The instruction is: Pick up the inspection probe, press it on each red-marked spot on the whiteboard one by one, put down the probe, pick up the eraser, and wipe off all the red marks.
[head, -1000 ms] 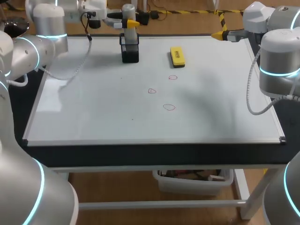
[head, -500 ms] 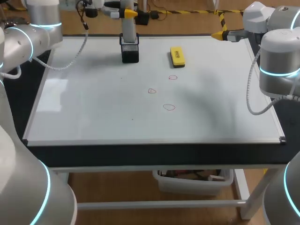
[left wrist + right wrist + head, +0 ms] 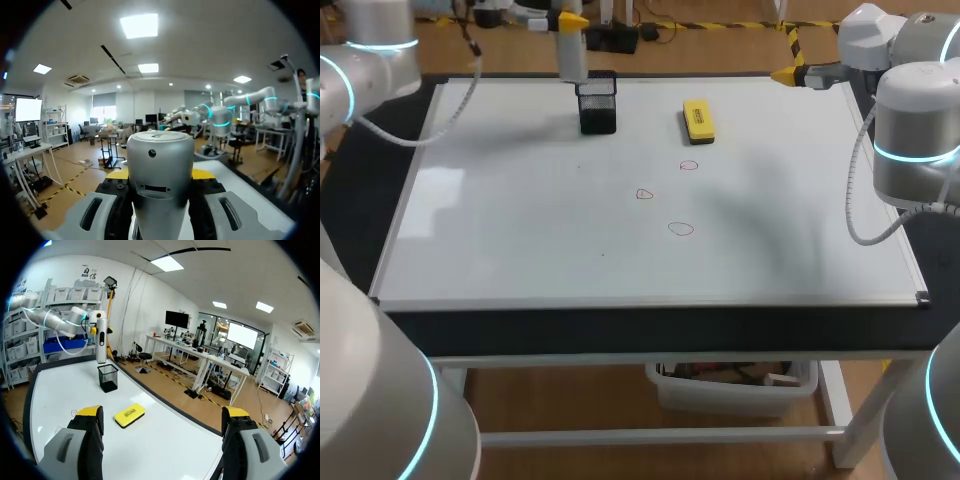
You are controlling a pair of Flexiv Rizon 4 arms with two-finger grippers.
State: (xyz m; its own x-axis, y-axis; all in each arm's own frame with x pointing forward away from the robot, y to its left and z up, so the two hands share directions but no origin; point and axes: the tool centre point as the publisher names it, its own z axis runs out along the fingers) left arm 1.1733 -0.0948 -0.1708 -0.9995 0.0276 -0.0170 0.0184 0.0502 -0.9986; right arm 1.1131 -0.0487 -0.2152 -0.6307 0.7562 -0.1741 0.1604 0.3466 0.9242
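Observation:
The grey cylindrical inspection probe (image 3: pixel 571 52) hangs upright above the whiteboard's far edge, my left gripper (image 3: pixel 570 20) shut on its top. Its lower end is just left of the black mesh holder (image 3: pixel 597 103). In the left wrist view the probe (image 3: pixel 160 185) fills the gap between my left gripper's (image 3: pixel 160 175) yellow tips. Three red marks (image 3: pixel 689 166), (image 3: pixel 644 194), (image 3: pixel 681 229) sit mid-board. The yellow eraser (image 3: pixel 699 120) lies right of the holder. My right gripper (image 3: pixel 786 74) stands open over the board's far right edge; in its own view the gripper (image 3: pixel 162 412) has the eraser (image 3: pixel 129 415) ahead.
The whiteboard (image 3: pixel 520 240) covers most of the table, framed by a thin rim. The holder (image 3: pixel 107 378) and the held probe (image 3: pixel 101 340) show beyond the eraser in the right wrist view. My right arm's elbow (image 3: pixel 915 130) rises over the board's right edge.
My left gripper has lifted the probe up out of the black holder and carried it slightly left. The right arm has not moved.

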